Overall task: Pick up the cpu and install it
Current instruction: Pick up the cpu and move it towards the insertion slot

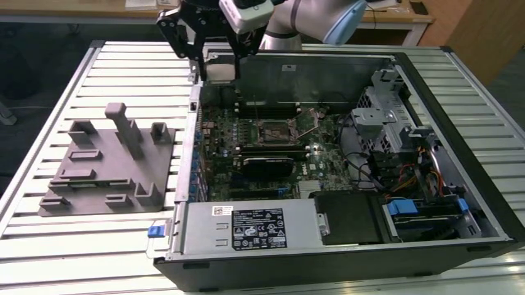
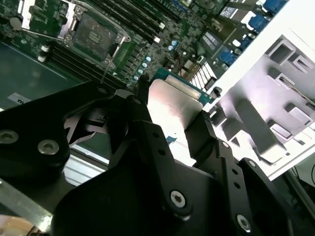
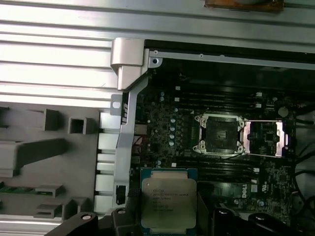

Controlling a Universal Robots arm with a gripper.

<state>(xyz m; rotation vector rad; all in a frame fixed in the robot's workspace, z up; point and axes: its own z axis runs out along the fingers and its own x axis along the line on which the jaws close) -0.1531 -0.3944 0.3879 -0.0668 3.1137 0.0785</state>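
Note:
The cpu [image 1: 220, 72], a small square chip with a pale metal top on a green board, hangs in the air over the far corner of the open computer case, on the exterior view's left. My gripper [image 1: 218, 64] is shut on it, one black finger on each side. Both wrist views show the cpu [image 2: 173, 103] [image 3: 169, 199] clamped between the fingers [image 2: 142, 105] [image 3: 121, 216]. The motherboard's dark socket [image 1: 275, 130] [image 3: 220, 133] [image 2: 93, 34] lies open below, apart from the chip, with its metal frame flipped aside.
A grey moulded tray [image 1: 107, 166] lies on the slatted table [image 1: 123, 67] beside the case. Inside the case are a drive cage [image 1: 385, 117], cables and a power supply [image 1: 254, 228]. The case wall [image 1: 194, 117] stands between tray and motherboard.

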